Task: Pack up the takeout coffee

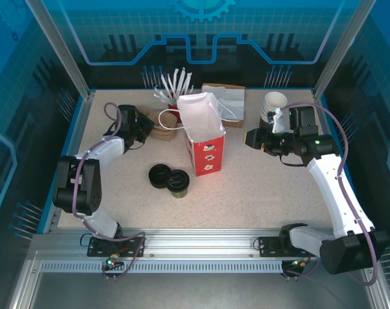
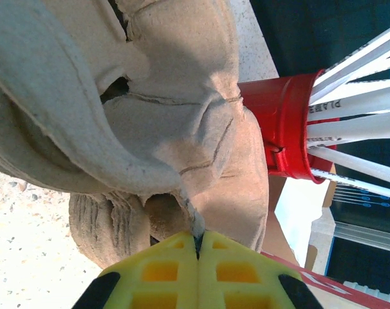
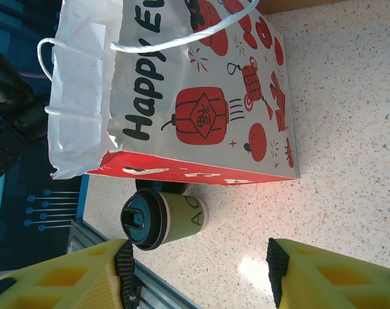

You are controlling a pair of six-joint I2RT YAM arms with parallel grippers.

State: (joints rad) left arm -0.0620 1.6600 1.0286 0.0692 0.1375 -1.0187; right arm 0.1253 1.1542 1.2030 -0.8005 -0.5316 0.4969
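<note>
From above, the coffee cup stands on the worktop, near side of the bag; right fingers gape at right. The wrist close-up reveals left fingers pinching a cardboard tray by its edge.

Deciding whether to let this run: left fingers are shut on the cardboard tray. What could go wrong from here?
1. The left fingers pinch only a thin edge of the cardboard tray; it may tear or slip when lifted.
2. The tray sits beside the red cup of straws; dragging it could tip that cup.
3. The coffee stands close against the lids, near the bag; the open right fingers could knock them.
</note>
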